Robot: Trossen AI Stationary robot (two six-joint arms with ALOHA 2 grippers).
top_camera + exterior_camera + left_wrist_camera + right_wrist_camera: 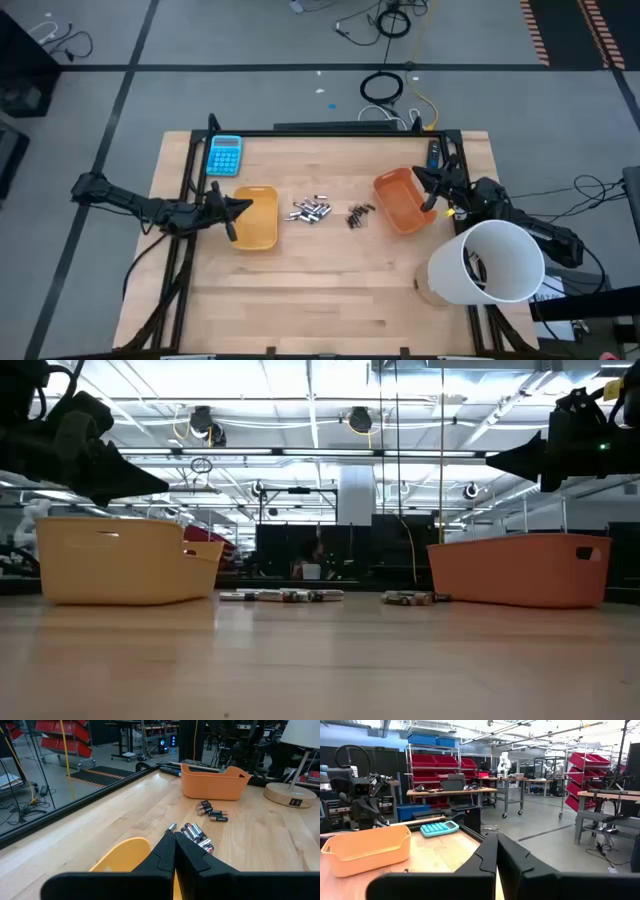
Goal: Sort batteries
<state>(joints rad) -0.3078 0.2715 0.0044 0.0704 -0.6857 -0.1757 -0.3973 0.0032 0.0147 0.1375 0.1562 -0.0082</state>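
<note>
Two trays stand on the wooden bench (330,290): a yellow tray (258,217) on the left and an orange tray (402,200) on the right, each far larger than any battery. Between them lie two loose clusters of batteries. The silvery batteries (311,210) sit just right of the yellow tray, about ten, though the exact count cannot be told. The dark batteries (360,213) sit just left of the orange tray, about four showing in the left wrist view. All lie flat on the bench; none shows inside either tray. The left pincer (236,208) hangs over the left edge of the yellow tray, above its rim, clenched with its fingers pressed together and nothing between them; the silvery batteries lie beyond the tray to its right, apart from it. The right pincer (432,189) hangs over the right side of the orange tray, likewise clenched and empty; the dark batteries lie past the tray to its left. One blue calculator (224,155) rests at the far left corner, and one white lamp (487,263) stands at the near right.
</note>
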